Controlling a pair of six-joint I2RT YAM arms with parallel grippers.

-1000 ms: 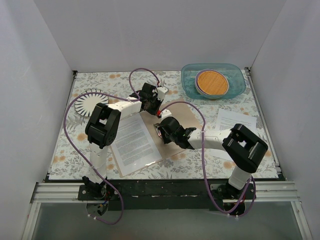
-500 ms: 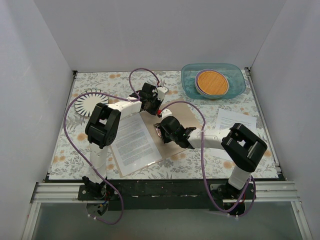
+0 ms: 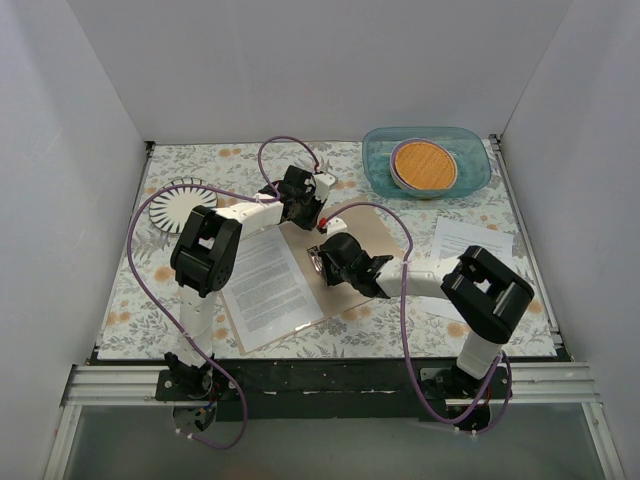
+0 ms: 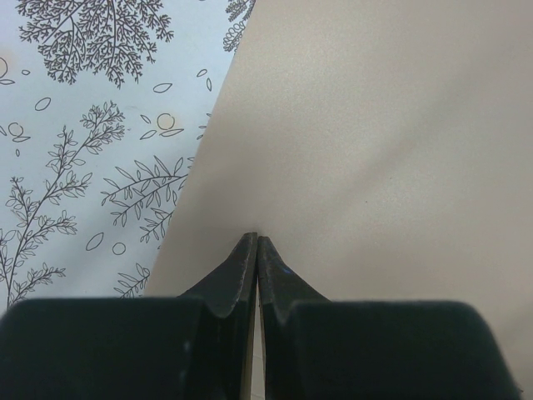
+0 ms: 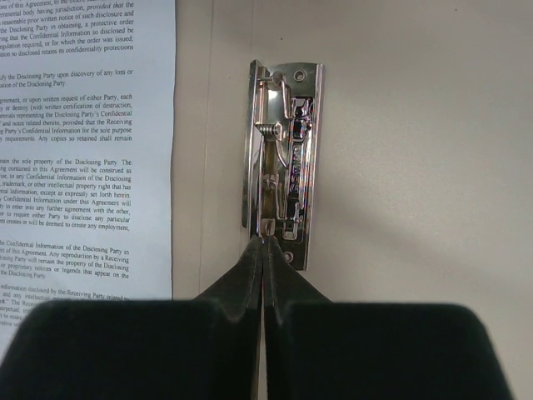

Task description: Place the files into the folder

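Find the folder [image 3: 368, 230] lying open and flat at the centre of the floral table [image 3: 130, 300]. See one of the files [image 3: 268, 285] face up on its left cover, just beside the metal clip [image 5: 281, 167]. See a second sheet [image 3: 470, 240] well apart on the table to the right, partly hidden by the right arm [image 3: 425, 278].

Read the left pincer [image 4: 256, 242] as fully together, tips down on the bare brown cover near its edge. Read the right pincer [image 5: 265, 243] as together too, tips touching the near end of the clip; cannot tell whether pinching its lever.

Note the obstructions: left forearm [image 3: 255, 212] across the top of the filed sheet, right arm and a purple cable [image 3: 372, 205] over the right cover.

Note also a blue tub [image 3: 375, 150] holding an orange disc [image 3: 424, 165] at far right, and a striped plate [image 3: 180, 207] at far left.
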